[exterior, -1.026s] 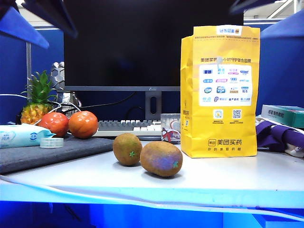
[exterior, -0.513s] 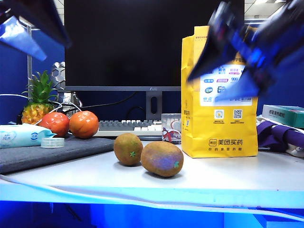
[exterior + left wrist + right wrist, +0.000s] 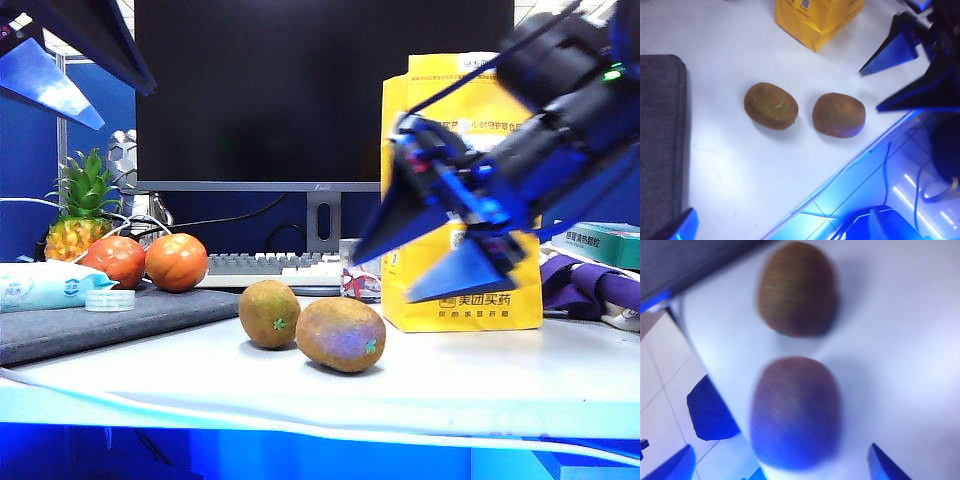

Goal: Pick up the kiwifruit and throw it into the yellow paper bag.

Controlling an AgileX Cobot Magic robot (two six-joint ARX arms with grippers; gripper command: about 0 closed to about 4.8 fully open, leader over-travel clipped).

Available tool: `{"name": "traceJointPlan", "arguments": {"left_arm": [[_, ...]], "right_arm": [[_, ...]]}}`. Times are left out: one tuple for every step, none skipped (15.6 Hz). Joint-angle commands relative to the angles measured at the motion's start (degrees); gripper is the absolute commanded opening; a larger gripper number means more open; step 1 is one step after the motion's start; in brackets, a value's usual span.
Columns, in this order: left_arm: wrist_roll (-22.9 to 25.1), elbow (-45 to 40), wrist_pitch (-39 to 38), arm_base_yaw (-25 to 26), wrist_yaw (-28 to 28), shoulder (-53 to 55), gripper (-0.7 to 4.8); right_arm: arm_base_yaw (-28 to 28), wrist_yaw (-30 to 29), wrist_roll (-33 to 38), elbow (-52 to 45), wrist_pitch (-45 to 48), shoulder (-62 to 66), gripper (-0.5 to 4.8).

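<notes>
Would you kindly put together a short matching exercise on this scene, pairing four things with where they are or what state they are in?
Things:
1. kiwifruit
2. yellow paper bag
3. right gripper
4. left gripper

Places or states:
A. standing upright behind the two brown fruits, partly hidden by an arm
B. high at the exterior view's upper left, away from the fruit
C. lying on the white table, just right of the smaller kiwifruit
D. open and empty, in the air right of the fruits, in front of the bag

Pairs: 1-C, 2-A, 3-D, 4-B
</notes>
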Motion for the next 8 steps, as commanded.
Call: {"name": "traceJointPlan", "arguments": {"left_arm": [[-0.17, 0.15, 1.11, 0.00, 0.66, -0.15, 4.79], [-0.17, 0.15, 1.11, 0.00, 0.63, -0.15, 4.79], [-0.17, 0.15, 1.18, 0.00, 0.68, -0.15, 4.79], [-0.17, 0.15, 1.22, 0.00, 0.68, -0.15, 4.79], [-0.17, 0.15, 1.22, 0.00, 0.68, -0.15, 4.79], [-0.17, 0.15, 1.22, 0.00, 0.66, -0.15, 4.79], [-0.17, 0.15, 1.29, 0.00, 0.66, -0.15, 4.79], [-0.17, 0.15, 1.38, 0.00, 0.66, -0.15, 4.79]], "right_arm": [[1.70, 0.85, -0.28, 0.33, 5.77, 2.43, 4.79], [1.70, 1.14, -0.33, 0.48, 6.34, 3.28, 4.79], [1.73, 1.53, -0.44, 0.90, 6.49, 4.52, 4.79], [1.75, 1.55, -0.48, 1.64, 6.43, 5.77, 4.79], [1.77, 1.55, -0.46, 2.12, 6.64, 6.69, 4.79], [1.99, 1.55, -0.46, 3.13, 6.47, 8.22, 4.79], [2.32, 1.60, -0.46, 3.45, 6.47, 9.05, 4.79], [2.40, 1.55, -0.44, 3.78, 6.47, 9.88, 4.79]]}}
